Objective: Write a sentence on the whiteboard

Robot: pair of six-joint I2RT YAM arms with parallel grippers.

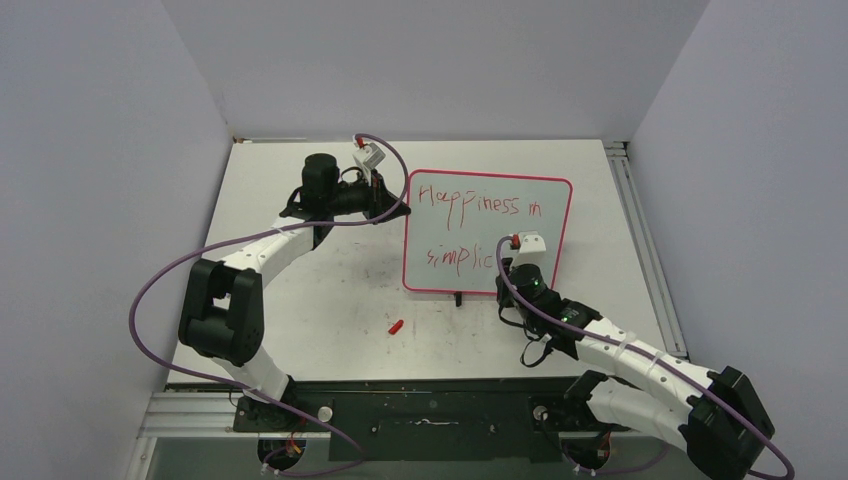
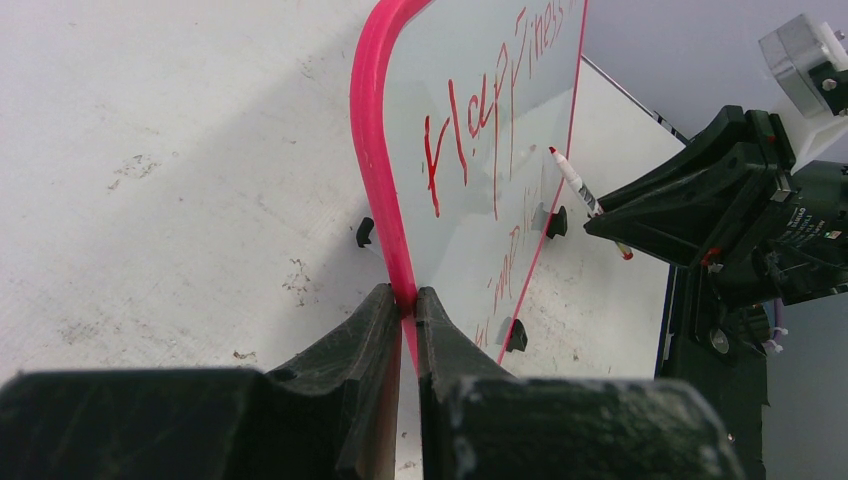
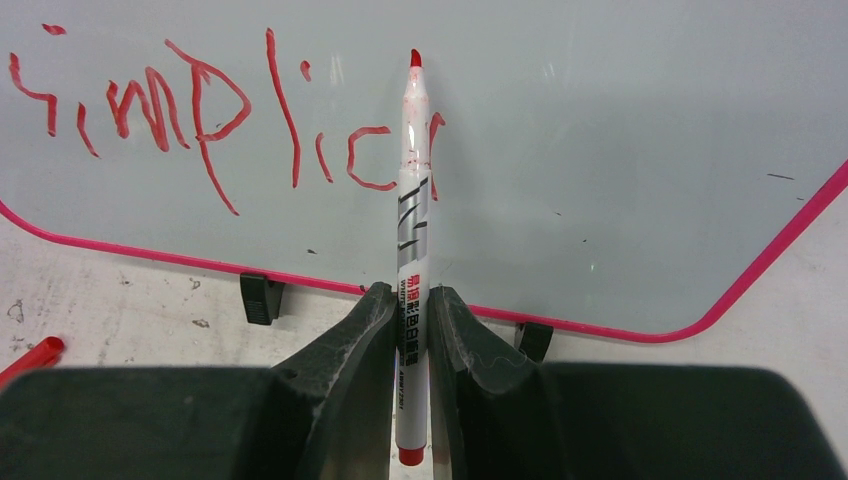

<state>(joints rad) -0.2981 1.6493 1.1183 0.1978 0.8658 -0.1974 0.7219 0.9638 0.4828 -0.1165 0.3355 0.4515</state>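
The whiteboard [image 1: 540, 215] stands at a slant on the table with a pink-red rim and black clip feet. The sentence [image 1: 470, 205] reads "Happiness in" on the top line and "simplici" below [image 3: 200, 120]. My left gripper [image 2: 407, 300] is shut on the whiteboard's left rim [image 2: 370, 150]; it sits at that edge in the top view [image 1: 385, 205]. My right gripper [image 3: 410, 300] is shut on a white marker [image 3: 412, 200] with its red tip at the board, just above the last letter. It stands at the board's near edge in the top view [image 1: 520, 268].
A red marker cap [image 1: 396, 326] lies on the white tabletop in front of the board, and shows at the left edge of the right wrist view [image 3: 30, 357]. Grey walls close in the table on three sides. A rail [image 1: 640, 230] runs along the right edge.
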